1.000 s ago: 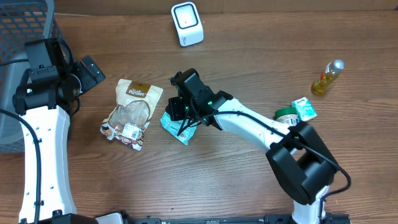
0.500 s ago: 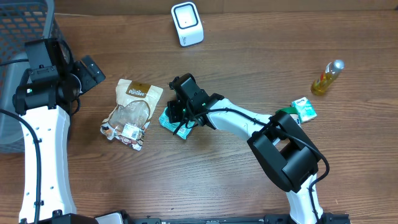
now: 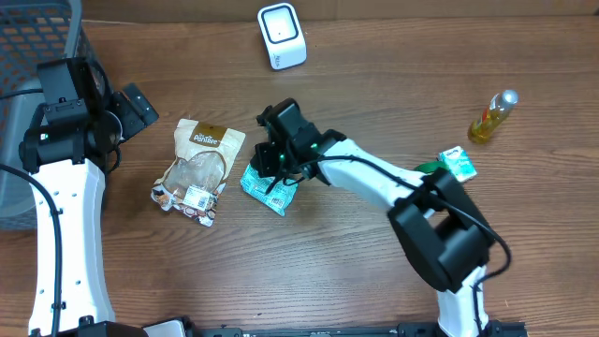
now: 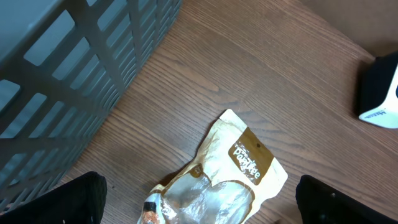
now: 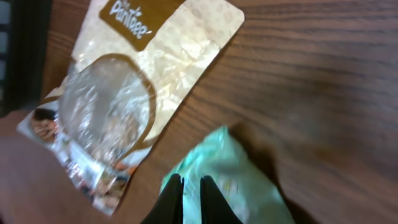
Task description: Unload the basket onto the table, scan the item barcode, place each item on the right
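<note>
A white barcode scanner [image 3: 282,36] stands at the table's far edge, and its corner shows in the left wrist view [image 4: 380,93]. A small green packet [image 3: 268,190] lies mid-table, blurred in the right wrist view [image 5: 239,180]. My right gripper [image 3: 278,180] reaches down onto it, its fingers [image 5: 191,190] shut with a sliver of the packet pinched between them. A cream-and-brown snack pouch [image 3: 198,168] lies just to the left, seen from both wrists [image 4: 230,168] [image 5: 124,81]. My left gripper [image 3: 140,106] hovers wide open [image 4: 211,208] to the left of that pouch's far end, touching nothing.
A grey slatted basket [image 3: 28,56] fills the far left corner [image 4: 62,74]. At the right stand a yellow oil bottle [image 3: 493,116], a green-and-white carton [image 3: 459,164] and a green tape roll [image 3: 429,171]. The right arm's elbow hangs over the table's right half.
The right gripper and the green packet barely moved. The right arm's elbow swung about. The left arm stayed still.
</note>
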`<state>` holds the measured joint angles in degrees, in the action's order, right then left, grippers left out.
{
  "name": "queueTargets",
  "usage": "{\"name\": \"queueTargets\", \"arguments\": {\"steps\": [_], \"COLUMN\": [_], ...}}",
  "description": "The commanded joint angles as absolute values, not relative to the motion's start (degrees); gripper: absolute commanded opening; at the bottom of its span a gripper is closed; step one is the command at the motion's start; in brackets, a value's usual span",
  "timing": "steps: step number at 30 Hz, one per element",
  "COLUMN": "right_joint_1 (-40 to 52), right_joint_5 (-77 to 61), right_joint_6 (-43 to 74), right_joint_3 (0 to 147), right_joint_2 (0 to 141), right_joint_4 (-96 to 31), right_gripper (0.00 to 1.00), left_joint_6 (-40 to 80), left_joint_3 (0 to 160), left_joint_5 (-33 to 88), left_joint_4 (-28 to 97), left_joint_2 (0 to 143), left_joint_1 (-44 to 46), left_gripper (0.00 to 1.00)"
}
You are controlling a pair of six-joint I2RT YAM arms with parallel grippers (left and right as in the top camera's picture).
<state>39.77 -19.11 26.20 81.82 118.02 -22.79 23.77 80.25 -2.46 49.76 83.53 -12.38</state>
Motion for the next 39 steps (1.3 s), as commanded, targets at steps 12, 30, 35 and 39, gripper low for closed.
{"name": "queueTargets", "arguments": {"steps": [12, 30, 35, 39], "right_joint_1": [39.7, 39.7, 39.7, 40.0], "right_joint_5": [-12.5, -6.4, -2.5, -3.5], "right_joint_6": [25.7, 29.6, 31.5, 31.0], "right_joint_3": [80.4, 75.9, 79.6, 84.4], "right_joint_2": [115.2, 115.9, 114.8, 112.1], "right_joint_4": [-37.4, -33.1, -34.6, -37.6], "right_gripper": [0.09, 0.04, 0.04, 0.04], "left_joint_6": [22.9, 22.9, 22.9, 22.9], "left_joint_3": [81.5, 81.5, 81.5, 81.5], "left_joint_5": [-3.4, -3.4, -3.4, -3.4], "left_joint_4": [49.7, 49.7, 49.7, 49.7], "left_joint_2": [83.2, 83.2, 83.2, 83.2], "left_joint_1": [-12.3, -12.3, -12.3, -12.3], "left_gripper": [0.99, 0.99, 1.00, 1.00]}}
